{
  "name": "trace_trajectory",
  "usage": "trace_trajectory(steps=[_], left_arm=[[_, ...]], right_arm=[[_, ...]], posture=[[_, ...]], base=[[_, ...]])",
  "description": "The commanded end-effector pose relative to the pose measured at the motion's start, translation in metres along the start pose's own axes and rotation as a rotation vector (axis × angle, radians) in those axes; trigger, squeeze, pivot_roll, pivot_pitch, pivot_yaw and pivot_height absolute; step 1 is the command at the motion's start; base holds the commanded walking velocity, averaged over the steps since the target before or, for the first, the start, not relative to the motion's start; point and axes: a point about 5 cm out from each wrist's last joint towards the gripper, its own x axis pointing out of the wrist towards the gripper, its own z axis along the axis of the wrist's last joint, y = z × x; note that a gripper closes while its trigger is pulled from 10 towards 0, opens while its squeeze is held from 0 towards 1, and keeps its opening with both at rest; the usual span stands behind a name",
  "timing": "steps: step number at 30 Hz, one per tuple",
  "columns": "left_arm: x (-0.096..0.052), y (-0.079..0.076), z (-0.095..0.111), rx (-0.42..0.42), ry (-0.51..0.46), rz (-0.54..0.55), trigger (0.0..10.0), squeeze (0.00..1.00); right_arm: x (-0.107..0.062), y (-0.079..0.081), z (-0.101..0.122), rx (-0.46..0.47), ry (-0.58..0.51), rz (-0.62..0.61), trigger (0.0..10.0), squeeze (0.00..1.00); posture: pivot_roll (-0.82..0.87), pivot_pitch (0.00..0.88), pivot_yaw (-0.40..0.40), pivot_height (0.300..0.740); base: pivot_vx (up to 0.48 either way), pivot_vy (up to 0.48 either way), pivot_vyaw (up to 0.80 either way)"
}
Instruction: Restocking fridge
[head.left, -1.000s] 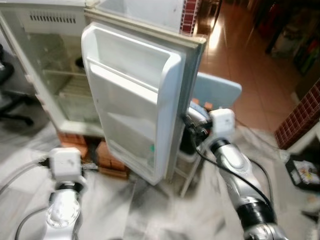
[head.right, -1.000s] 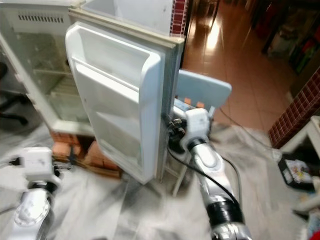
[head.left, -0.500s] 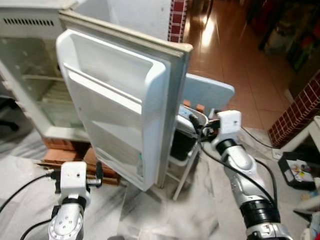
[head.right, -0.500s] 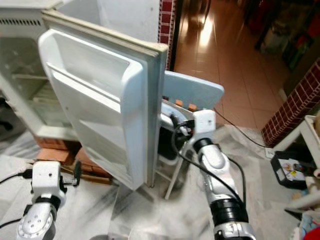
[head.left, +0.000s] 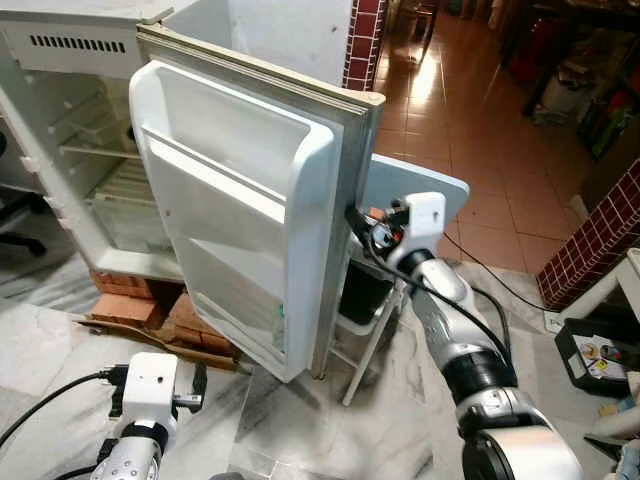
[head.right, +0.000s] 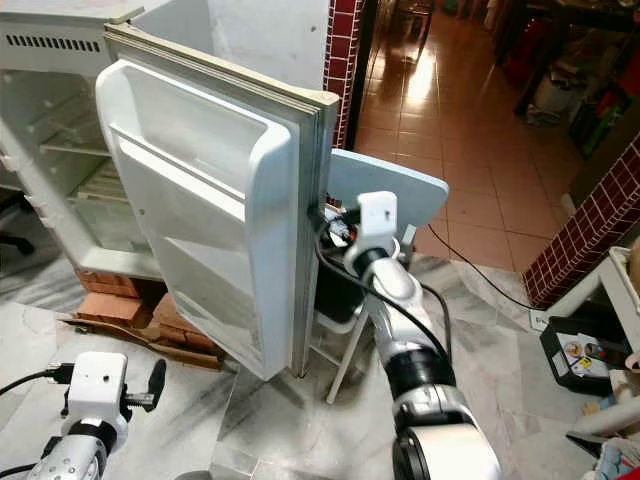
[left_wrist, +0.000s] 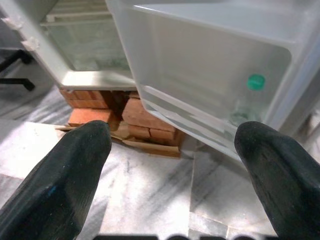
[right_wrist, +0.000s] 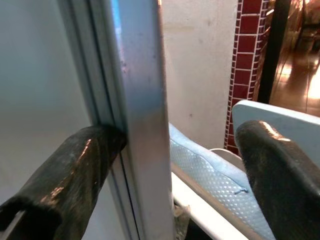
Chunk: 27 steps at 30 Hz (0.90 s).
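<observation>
1. White fridge door (head.left: 240, 200) stands wide open (bricks (head.left: 150, 310) under the fridge).
2. Right pincer (right_wrist: 165, 165), fingers spread, straddles that door's edge.
3. Left pincer (left_wrist: 170, 165) hangs spread, in front of the door's inner side.

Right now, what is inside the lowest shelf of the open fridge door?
In the fridge door, the lowest shelf holds one clear bottle with a green cap. The shelf's frosted front wall hides the rest of its floor.
</observation>
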Motion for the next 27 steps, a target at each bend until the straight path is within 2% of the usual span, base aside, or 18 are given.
trace_trajectory(steps=[1, 4, 6, 7, 9, 10, 12, 14, 15, 16, 17, 18, 19, 20, 25, 27], left_arm=[[0.000, 0.000, -0.001, 0.004, 0.011, 0.000, 10.0, 0.00], [0.001, 0.001, -0.002, 0.004, 0.017, 0.000, 10.0, 0.00], [0.001, 0.000, -0.002, 0.007, 0.018, -0.003, 10.0, 0.00], [0.001, 0.000, -0.001, 0.012, 0.016, -0.007, 10.0, 0.00], [0.002, 0.000, -0.002, 0.014, 0.016, -0.009, 10.0, 0.00], [0.002, 0.000, -0.002, 0.014, 0.016, -0.011, 10.0, 0.00], [0.002, 0.000, -0.002, 0.015, 0.016, -0.015, 10.0, 0.00], [0.003, 0.000, -0.002, 0.017, 0.015, -0.018, 10.0, 0.00], [0.003, 0.000, -0.001, 0.019, 0.014, -0.019, 10.0, 0.00], [0.003, 0.000, -0.001, 0.019, 0.014, -0.019, 10.0, 0.00], [0.003, 0.000, -0.001, 0.019, 0.014, -0.019, 10.0, 0.00], [0.003, 0.000, -0.002, 0.021, 0.015, -0.019, 10.0, 0.00], [0.003, 0.001, -0.002, 0.022, 0.015, -0.017, 10.0, 0.00], [0.003, 0.002, -0.002, 0.022, 0.016, -0.014, 10.0, 0.00], [0.004, 0.002, -0.002, 0.020, 0.016, -0.012, 10.0, 0.00], [0.004, 0.003, -0.001, 0.020, 0.015, -0.011, 10.0, 0.00]], right_arm=[[0.011, 0.007, 0.013, 0.068, -0.037, 0.000, 10.0, 0.00], [0.017, 0.015, 0.017, 0.129, -0.046, 0.028, 10.0, 0.00], [0.021, 0.024, 0.021, 0.202, -0.053, 0.072, 10.0, 0.00], [0.023, 0.038, 0.026, 0.291, -0.066, 0.174, 10.0, 0.00], [0.023, 0.048, 0.031, 0.343, -0.081, 0.260, 10.0, 0.00], [0.020, 0.056, 0.034, 0.392, -0.088, 0.345, 10.0, 0.00], [0.012, 0.072, 0.042, 0.486, -0.105, 0.521, 10.0, 0.00], [0.002, 0.082, 0.050, 0.557, -0.115, 0.644, 10.0, 0.00], [-0.013, 0.091, 0.063, 0.629, -0.127, 0.796, 10.0, 0.00], [-0.021, 0.095, 0.068, 0.647, -0.135, 0.867, 10.0, 0.00], [-0.021, 0.095, 0.068, 0.647, -0.135, 0.867, 10.0, 0.00], [-0.031, 0.097, 0.074, 0.681, -0.127, 0.946, 10.0, 0.00], [-0.042, 0.095, 0.077, 0.692, -0.105, 1.019, 10.0, 0.00], [-0.051, 0.089, 0.069, 0.641, -0.058, 1.043, 10.0, 0.00], [-0.058, 0.070, 0.043, 0.534, 0.053, 0.992, 10.0, 0.00], [-0.063, 0.061, 0.027, 0.443, 0.118, 0.965, 10.0, 0.00]], posture=[[0.14, 0.000, -0.055, 0.740], [0.15, 0.000, -0.057, 0.740], [0.15, 0.000, -0.057, 0.740], [0.15, 0.000, -0.057, 0.740], [0.15, 0.000, -0.059, 0.740], [0.15, 0.000, -0.059, 0.740], [0.14, 0.000, -0.059, 0.740], [0.14, 0.000, -0.059, 0.740], [0.14, 0.000, -0.059, 0.740], [0.14, 0.000, -0.059, 0.740], [0.14, 0.000, -0.059, 0.740], [0.14, 0.000, -0.058, 0.740], [0.14, 0.000, -0.059, 0.740], [0.14, 0.000, -0.059, 0.740], [0.14, 0.000, -0.055, 0.740], [0.13, 0.000, -0.053, 0.740]], base=[[0.000, 0.000, 0.00], [0.000, 0.000, 0.00], [0.000, 0.000, 0.00], [0.000, 0.000, 0.00], [0.000, 0.000, 0.00], [0.000, 0.000, 0.00], [0.000, 0.000, 0.00], [0.000, 0.000, 0.00], [0.000, 0.000, 0.00], [0.000, 0.000, 0.00], [0.000, 0.000, 0.00], [0.000, 0.000, 0.00], [0.000, 0.000, 0.00], [0.000, 0.000, 0.00], [0.000, 0.000, 0.00], [0.000, 0.000, 0.00]])
